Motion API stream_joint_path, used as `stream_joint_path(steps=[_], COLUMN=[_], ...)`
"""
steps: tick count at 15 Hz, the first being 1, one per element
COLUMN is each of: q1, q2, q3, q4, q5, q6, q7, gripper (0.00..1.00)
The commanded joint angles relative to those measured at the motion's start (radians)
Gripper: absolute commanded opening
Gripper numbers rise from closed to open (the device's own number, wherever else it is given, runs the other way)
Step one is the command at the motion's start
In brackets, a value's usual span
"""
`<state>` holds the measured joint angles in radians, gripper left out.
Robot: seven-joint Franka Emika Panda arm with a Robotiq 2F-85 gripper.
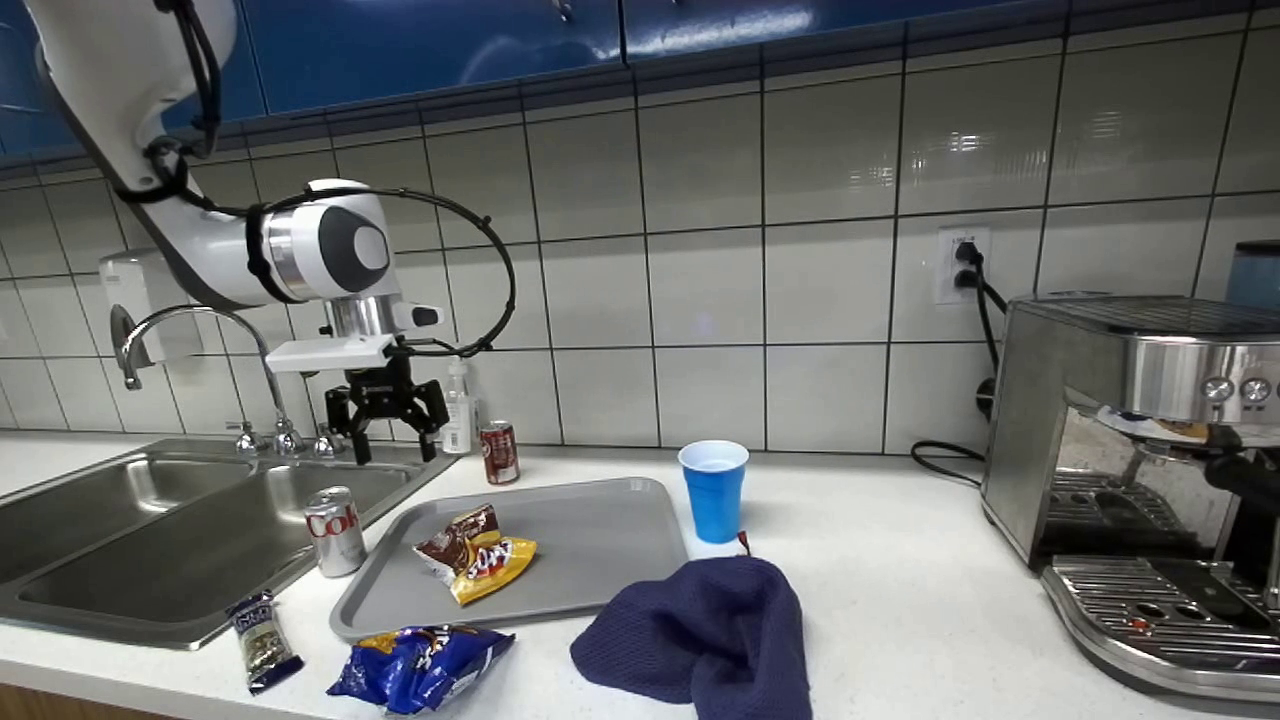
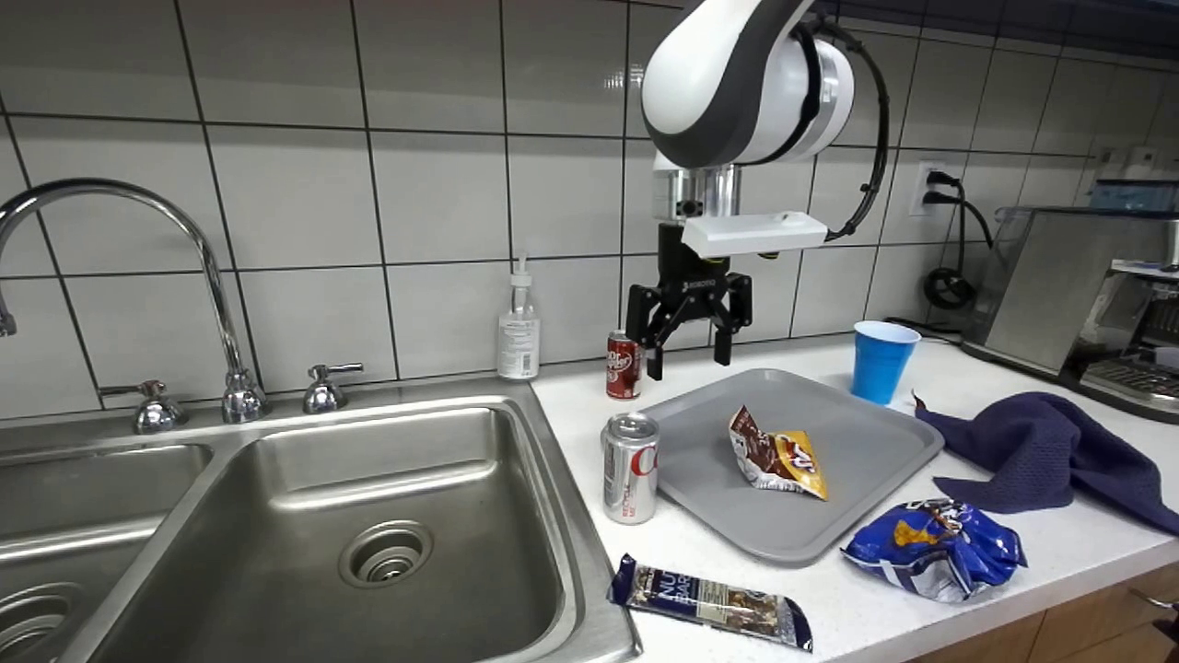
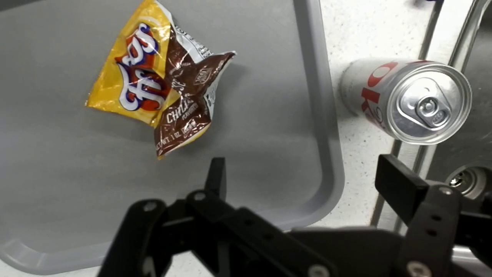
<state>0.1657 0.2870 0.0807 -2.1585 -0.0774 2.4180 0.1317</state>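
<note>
A gray tray [image 1: 610,540] lies flat, its rim [image 3: 328,127] likely keeping things aboard; above its far-left corner the gripper [image 2: 689,358] hangs wide and empty. The chili-cheese Fritos bag [image 3: 161,80] lies on the tray, the Diet Coke can [image 2: 631,474] upright just left.

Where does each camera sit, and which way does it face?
Exterior view: before the counter, apparently nearer the espresso machine, facing the tiled wall, angled leftward; arm and open gripper show.
Exterior view: before the sink, facing that wall, angled toward the espresso machine; lower arm and gripper show.
Wrist view: on the arm itself, facing down at gray tray, Fritos bag and silver Coke can; only the gripper shows.
Shared: both exterior views show the blue cup; all three show tray, bag and can.
</note>
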Motion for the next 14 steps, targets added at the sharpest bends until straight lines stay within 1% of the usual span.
stream_joint_path(steps=[1, 7, 10, 14], q1=[-0.003, -0.003, -0.021, -0.056], q2=[0.000, 0.000, 0.020, 0.048], q3=[0.003, 0.003, 0.011, 0.016], q4=[0.002, 0.002, -0.006, -0.009], q5=[-0.001, -0.001, -0.019, -0.004], q6=[-0.003, -0.003, 0.050, 0.085], q7=[0.000, 0.000, -0.119, -0.277], gripper=[1.00, 1.00, 1.00, 1.00])
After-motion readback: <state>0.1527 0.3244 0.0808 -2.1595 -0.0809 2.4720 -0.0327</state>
